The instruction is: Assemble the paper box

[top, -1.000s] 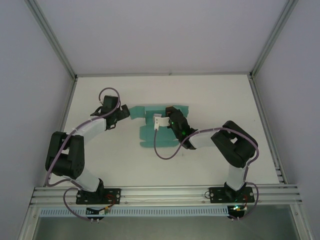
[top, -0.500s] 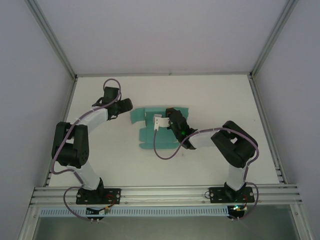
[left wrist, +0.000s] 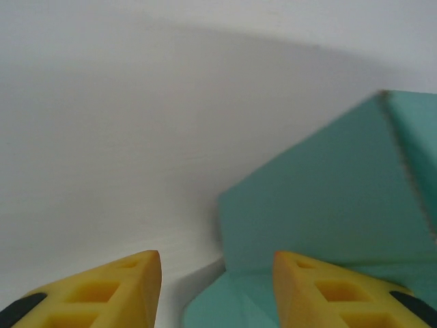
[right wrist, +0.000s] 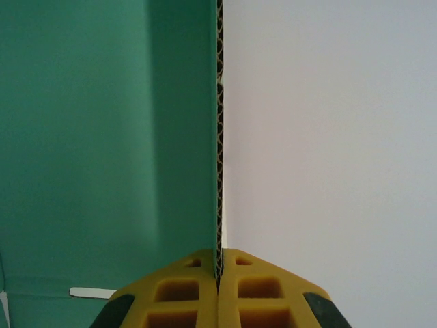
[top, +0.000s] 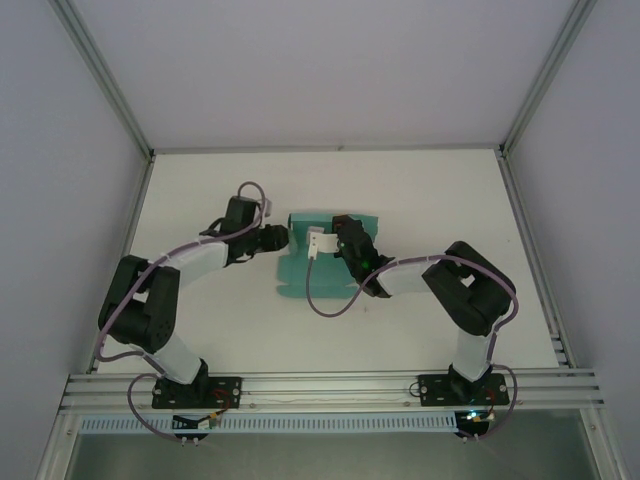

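paper box (top: 297, 275) sits mid-tabletop (top: 420, 190), partly folded, 1 panel standing on edge. right pincer (right wrist: 218, 265) is over the box, clamped on that panel's corrugated edge, card pinched between its 2 fingers. left pincer (left wrist: 217, 266) is at the box's left side, jaws apart, teal flap just ahead of the gap, nothing gripped.

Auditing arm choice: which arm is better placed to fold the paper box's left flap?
Probably left: the left gripper sits at that flap, jaws apart; the right gripper pinches an edge of the paper box.
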You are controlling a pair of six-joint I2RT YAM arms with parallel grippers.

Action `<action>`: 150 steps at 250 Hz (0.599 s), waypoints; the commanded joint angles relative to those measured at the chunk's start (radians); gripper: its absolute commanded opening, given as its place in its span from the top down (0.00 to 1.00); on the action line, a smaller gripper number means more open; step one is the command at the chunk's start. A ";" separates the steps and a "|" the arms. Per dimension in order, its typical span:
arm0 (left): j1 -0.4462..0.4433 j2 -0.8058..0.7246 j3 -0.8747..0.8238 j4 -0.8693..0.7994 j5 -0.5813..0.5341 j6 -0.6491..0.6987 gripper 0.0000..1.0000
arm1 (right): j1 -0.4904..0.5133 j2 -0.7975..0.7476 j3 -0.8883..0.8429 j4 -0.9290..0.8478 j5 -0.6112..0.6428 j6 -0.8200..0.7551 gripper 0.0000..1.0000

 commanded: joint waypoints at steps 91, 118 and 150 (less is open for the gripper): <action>-0.123 -0.003 -0.143 0.332 -0.134 0.142 0.54 | 0.022 -0.050 0.003 -0.056 0.032 -0.004 1.00; -0.122 0.004 -0.169 0.356 -0.155 0.153 0.53 | 0.028 -0.049 -0.008 -0.027 0.051 -0.038 1.00; -0.123 0.007 -0.200 0.400 -0.099 0.173 0.53 | 0.029 -0.058 -0.013 -0.053 0.066 -0.035 1.00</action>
